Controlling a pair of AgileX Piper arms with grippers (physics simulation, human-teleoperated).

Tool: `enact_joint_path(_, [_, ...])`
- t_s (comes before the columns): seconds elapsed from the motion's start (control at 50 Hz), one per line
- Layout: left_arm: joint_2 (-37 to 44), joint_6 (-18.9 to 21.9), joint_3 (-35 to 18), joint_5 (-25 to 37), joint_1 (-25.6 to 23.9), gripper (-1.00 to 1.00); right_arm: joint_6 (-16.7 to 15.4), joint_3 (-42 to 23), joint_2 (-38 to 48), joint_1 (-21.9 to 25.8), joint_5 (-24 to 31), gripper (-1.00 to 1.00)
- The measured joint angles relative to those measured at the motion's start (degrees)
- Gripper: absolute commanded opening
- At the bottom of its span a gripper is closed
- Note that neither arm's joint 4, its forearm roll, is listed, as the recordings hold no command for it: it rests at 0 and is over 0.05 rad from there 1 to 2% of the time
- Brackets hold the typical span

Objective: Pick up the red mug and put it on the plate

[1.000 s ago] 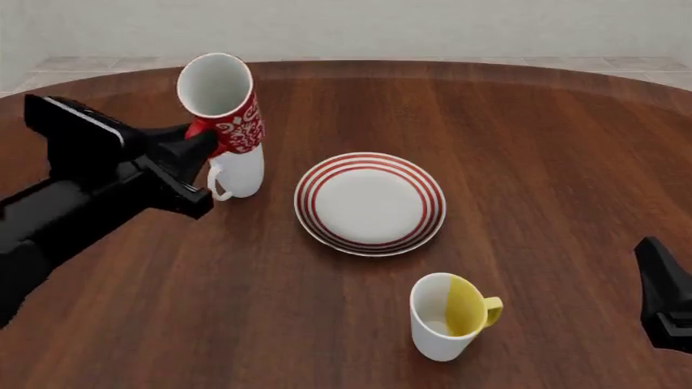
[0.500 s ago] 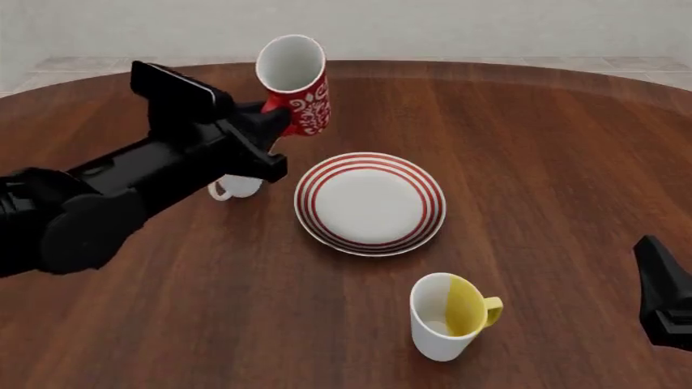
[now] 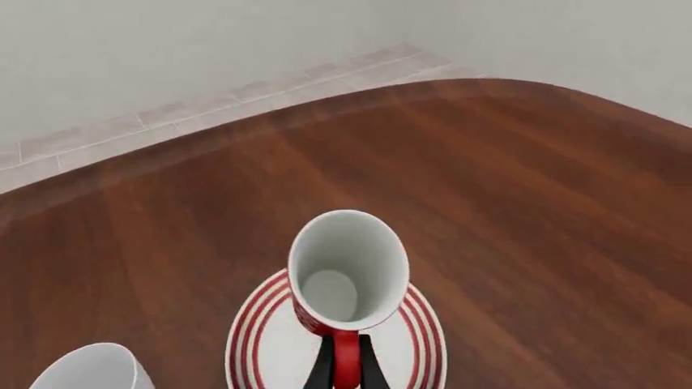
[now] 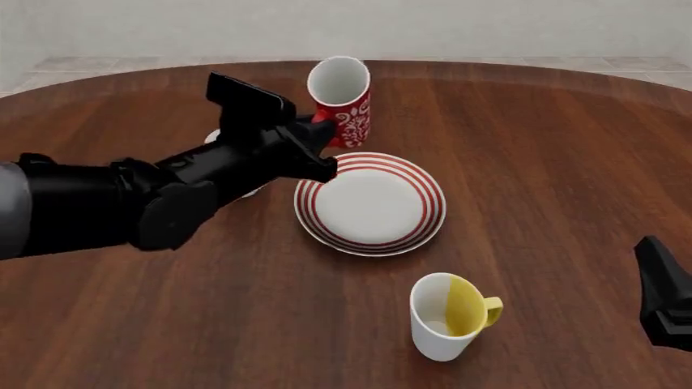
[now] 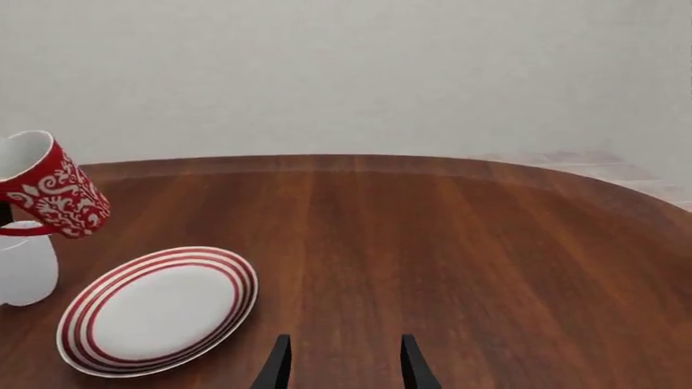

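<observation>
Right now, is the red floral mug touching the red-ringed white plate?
Apart. The right wrist view shows the red floral mug tilted in the air, with bare table between it and the red-ringed white plate; the left gripper holds its handle.

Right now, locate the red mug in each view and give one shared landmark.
Front: the red mug is held aloft just behind the plate.
Left wrist: centre, mouth toward camera, handle pinched.
Right wrist: at one edge, tilted.
Landmark: the plate.

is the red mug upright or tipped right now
Tipped. The red mug leans in the air, held by its handle in the left hand, above the plate.
</observation>
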Motion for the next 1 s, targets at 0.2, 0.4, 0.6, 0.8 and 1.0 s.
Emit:
enact_joint_path(0.2, [5.57, -0.98, -2.18, -0.87, -0.17, -1.0, 0.08, 0.0, -0.36, -0.12, 0.3, 1.0])
enact_joint_path(0.4, [9.55, -2.34, -3.72, -1.19, 0.31, -1.0, 0.08, 0.01, -0.35, -0.15, 0.24, 1.0])
enact_joint_path(0.6, [11.88, -3.82, -4.38, -1.36, 0.84, -1.0, 0.08, 0.01, -0.44, -0.16, 0.26, 1.0])
enact_joint_path(0.8, [13.49, -5.26, -4.84, -1.64, 0.84, -1.0, 0.19, 0.01, -0.39, -0.26, 0.16, 1.0])
enact_joint_path(1.0, [15.09, -6.02, -5.2, -2.14, 0.42, -1.0, 0.34, -0.02, -0.2, -0.36, -0.05, 1.0])
